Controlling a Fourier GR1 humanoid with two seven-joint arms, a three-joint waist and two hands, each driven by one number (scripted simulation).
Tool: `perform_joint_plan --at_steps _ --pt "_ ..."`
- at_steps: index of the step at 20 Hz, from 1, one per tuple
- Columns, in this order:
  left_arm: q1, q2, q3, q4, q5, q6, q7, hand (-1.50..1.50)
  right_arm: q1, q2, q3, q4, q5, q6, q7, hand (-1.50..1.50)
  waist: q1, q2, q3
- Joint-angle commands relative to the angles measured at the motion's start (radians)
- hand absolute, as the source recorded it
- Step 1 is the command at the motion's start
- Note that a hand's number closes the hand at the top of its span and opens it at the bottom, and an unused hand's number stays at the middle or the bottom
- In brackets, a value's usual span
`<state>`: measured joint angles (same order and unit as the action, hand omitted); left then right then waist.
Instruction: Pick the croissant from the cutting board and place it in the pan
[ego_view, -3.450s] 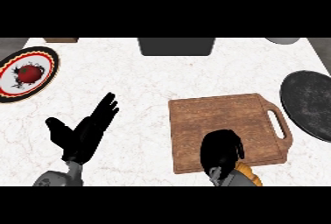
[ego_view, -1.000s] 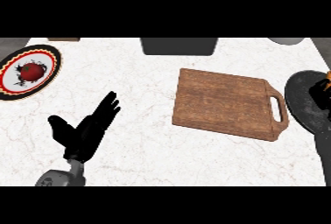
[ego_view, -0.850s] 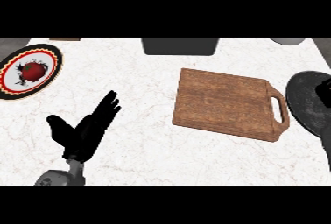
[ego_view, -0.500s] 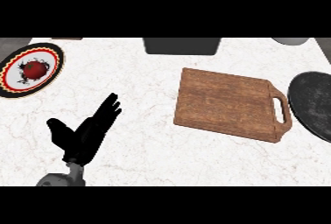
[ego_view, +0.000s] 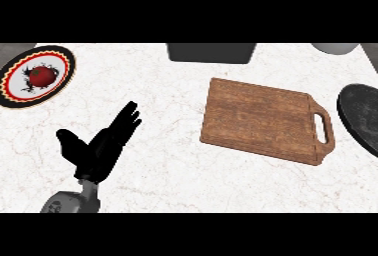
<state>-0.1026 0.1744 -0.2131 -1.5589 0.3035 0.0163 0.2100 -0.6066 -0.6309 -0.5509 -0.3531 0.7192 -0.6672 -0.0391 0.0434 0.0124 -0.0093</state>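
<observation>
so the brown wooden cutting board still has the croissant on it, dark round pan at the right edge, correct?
Not quite. In the head view the brown wooden cutting board is bare; no croissant shows on it. The dark round pan does sit at the right edge, only partly in view.

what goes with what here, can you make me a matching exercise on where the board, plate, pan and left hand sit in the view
Things:
1. board
2. plate
3. pan
4. left hand

Places:
A. cut off by the right edge
B. lower left, open, fingers up
C. upper left, with a red item on it
D. right of centre, handle toward the pan

Pairs: 1-D, 2-C, 3-A, 4-B
</observation>
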Motion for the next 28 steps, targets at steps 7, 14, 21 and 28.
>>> perform_joint_plan --at_steps 7,14,21,28 --pt "-0.011 -0.007 0.033 0.013 0.012 0.010 0.010 0.00 0.020 0.057 -0.272 -0.051 -0.358 0.123 -0.409 -1.50 -0.028 0.000 0.017" --pt "0.028 -0.009 0.041 0.017 -0.002 -0.001 -0.036 0.00 0.087 -0.058 -0.352 0.061 -0.479 0.454 -0.459 -1.50 -0.029 -0.004 0.013" --pt "0.043 -0.043 -0.014 -0.026 -0.054 0.034 0.015 0.00 0.243 -0.070 -0.355 0.092 -0.537 0.688 -0.626 -1.50 -0.038 -0.009 0.012" --pt "0.010 -0.010 0.067 0.015 -0.034 -0.014 0.028 0.00 0.331 -0.115 -0.308 -0.003 -0.603 0.838 -0.623 -1.50 -0.049 -0.014 0.009"
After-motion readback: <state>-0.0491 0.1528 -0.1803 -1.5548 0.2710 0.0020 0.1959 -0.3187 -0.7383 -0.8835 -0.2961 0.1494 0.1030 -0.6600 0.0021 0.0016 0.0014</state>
